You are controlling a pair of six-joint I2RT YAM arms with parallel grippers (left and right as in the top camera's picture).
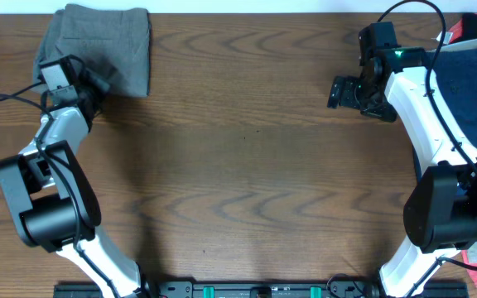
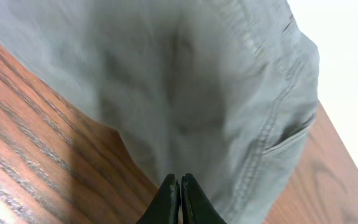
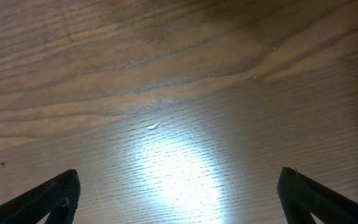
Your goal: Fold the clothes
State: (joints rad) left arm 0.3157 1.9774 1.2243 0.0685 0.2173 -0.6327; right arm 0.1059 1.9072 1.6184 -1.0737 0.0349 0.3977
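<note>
Item 1: my left pincer (image 2: 179, 180). Clenched, the two black fingers pressed tip to tip. I see no cloth between them, but they sit right at the near hem of the grey-khaki woven shorts (image 1: 106, 45), so I cannot rule out a nipped layer.

Item 2: the shorts. A folded, roughly square bundle at the far left corner of the brown wood-grain tabletop (image 1: 247, 165), close to its far edge. A pocket seam and a stitched hem show in the left wrist view. The layers look loosely laid rather than pressed flat.

Item 3: my right pincer (image 3: 179, 177). Released, fingers spread wide over bare wood with nothing between them, well apart from the grey bundle.

Item 4: a navy blue cloth garment (image 1: 474, 91) at the right edge of the tabletop, with a red cloth piece (image 1: 470, 29) just beyond it. By my judgement, both are not yet folded.

Hazards, as I judge them:
- If my left pincer draws back with the hem caught, the top layer drags and the fold opens.
- If it pushes forward while clenched, the bundle slides — and the far edge is near, so it could go over.
- If my right pincer reaches for the navy garment and takes one layer only, or takes the red piece with it, the lift comes up bunched and tangled.
</note>
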